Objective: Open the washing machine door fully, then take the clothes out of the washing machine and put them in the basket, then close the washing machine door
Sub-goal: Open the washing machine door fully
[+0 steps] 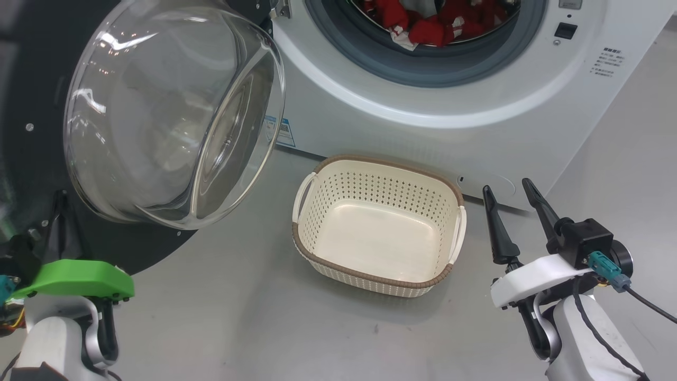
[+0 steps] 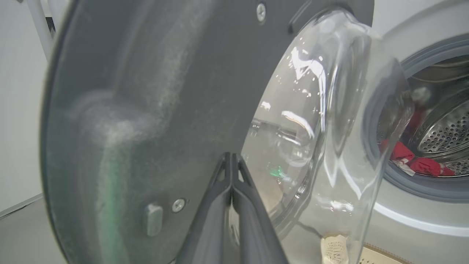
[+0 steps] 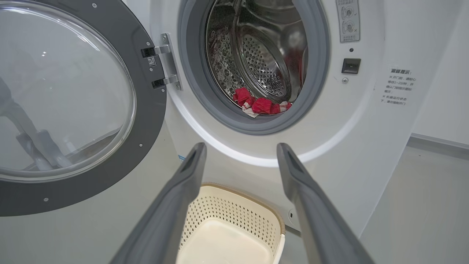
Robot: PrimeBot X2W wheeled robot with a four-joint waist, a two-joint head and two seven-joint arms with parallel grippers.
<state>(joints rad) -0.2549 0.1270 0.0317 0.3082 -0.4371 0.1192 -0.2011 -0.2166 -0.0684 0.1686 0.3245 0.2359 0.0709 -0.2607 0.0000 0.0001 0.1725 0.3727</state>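
While the left gripper [image 2: 231, 157] was clenched on nothing, tips at the inner face of the door [image 1: 169, 111] swung left of the washing machine [image 1: 370, 121], a slip could have let that door drift back over the opening. The right gripper [image 1: 506, 186] hung released before the machine, the empty basket [image 1: 381, 185] at its foot. Clothes [image 1: 433, 29] lay in its drum, partly cropped; their number, and whether the left tips touched, was unclear.
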